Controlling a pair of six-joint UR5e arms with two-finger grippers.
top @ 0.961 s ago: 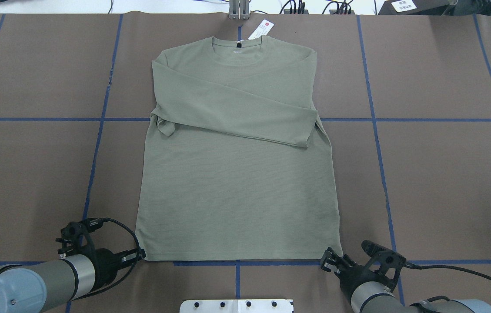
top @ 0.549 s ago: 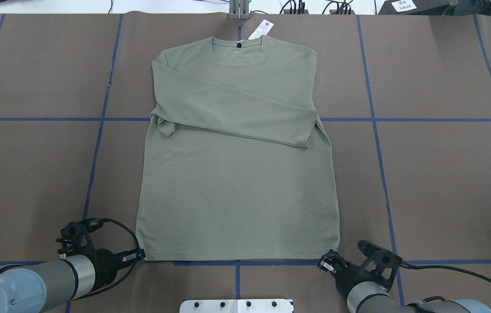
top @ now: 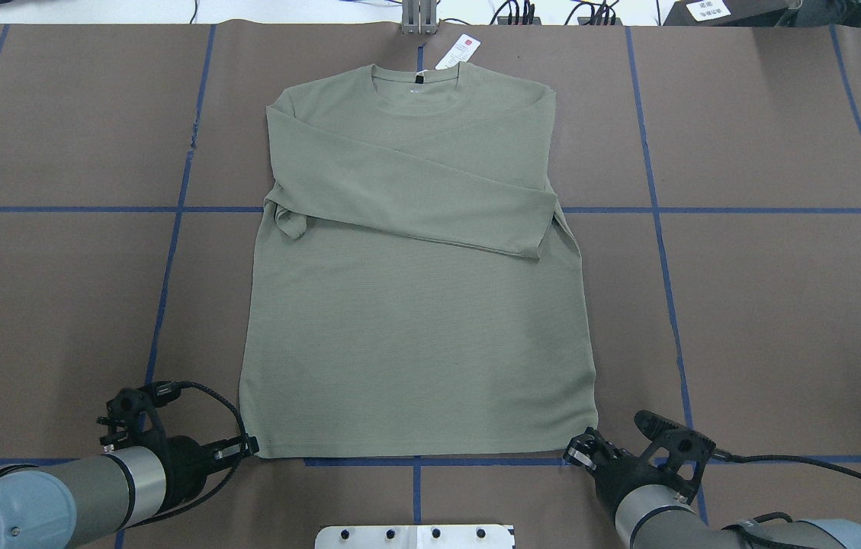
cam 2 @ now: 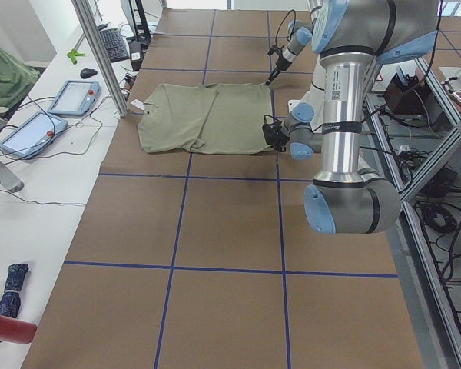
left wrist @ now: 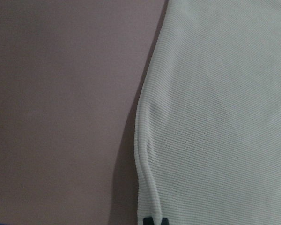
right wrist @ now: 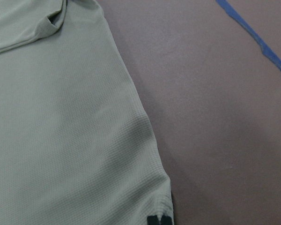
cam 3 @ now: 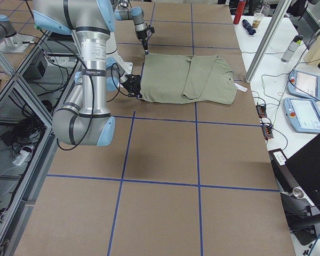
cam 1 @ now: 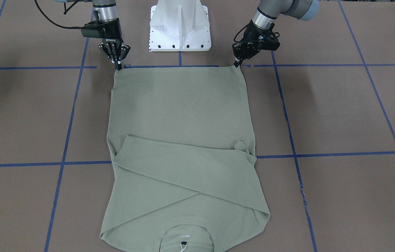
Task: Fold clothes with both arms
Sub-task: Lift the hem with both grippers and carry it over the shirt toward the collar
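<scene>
Item: one sage-green long-sleeved shirt [top: 415,320]. We find it flat on the table, face up, directly in front of the white pedestal base [cam 1: 180,24]. Its hem is the edge nearest the base and its round collar the farthest.

Material: a fine ribbed knit, matte and limp, lying without bulk. The body is a near-rectangle that widens slightly toward the hem.

Sleeves [top: 415,191]: both are crossed over the chest in flat diagonal bands, which we judge keeps them inside the outline for the next fold. A white hang tag [top: 458,51] lies just past the collar.

Left gripper [cam 1: 236,64]: at the hem corner on the base's left side, fingers drawn narrow and pinching the cloth edge. The wrist view shows the black fingertips [left wrist: 148,220] at the hem.

Right gripper [cam 1: 118,66]: at the opposite hem corner, likewise pinched onto the cloth.

Purpose: we judge that the paired corner grips keep the hem taut and level, ready to be carried away from the base toward the collar.

Surface: brown paper covering [top: 781,305], smooth, gridded with blue tape.
</scene>
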